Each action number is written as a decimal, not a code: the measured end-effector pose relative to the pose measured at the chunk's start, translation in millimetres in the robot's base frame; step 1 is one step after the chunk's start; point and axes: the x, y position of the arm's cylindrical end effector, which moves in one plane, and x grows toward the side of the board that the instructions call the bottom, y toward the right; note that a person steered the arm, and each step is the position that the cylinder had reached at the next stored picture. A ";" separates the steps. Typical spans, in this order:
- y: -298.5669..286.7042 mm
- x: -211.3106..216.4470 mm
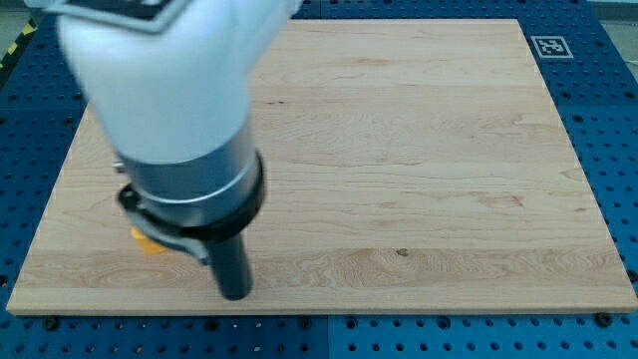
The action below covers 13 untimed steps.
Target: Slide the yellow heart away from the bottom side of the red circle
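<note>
My tip (235,295) rests on the wooden board (419,170) near the view's bottom left. A small piece of a yellow block (148,241) shows just left of the rod, under the arm's grey collar; its shape cannot be made out. The tip is to the right of and slightly below that yellow piece. The red circle is not visible; the large white and grey arm body (169,90) covers the board's upper left part.
A black and white marker tag (550,46) sits at the board's top right corner. Blue perforated table (618,120) surrounds the board on all sides.
</note>
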 end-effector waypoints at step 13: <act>50.1 -88.2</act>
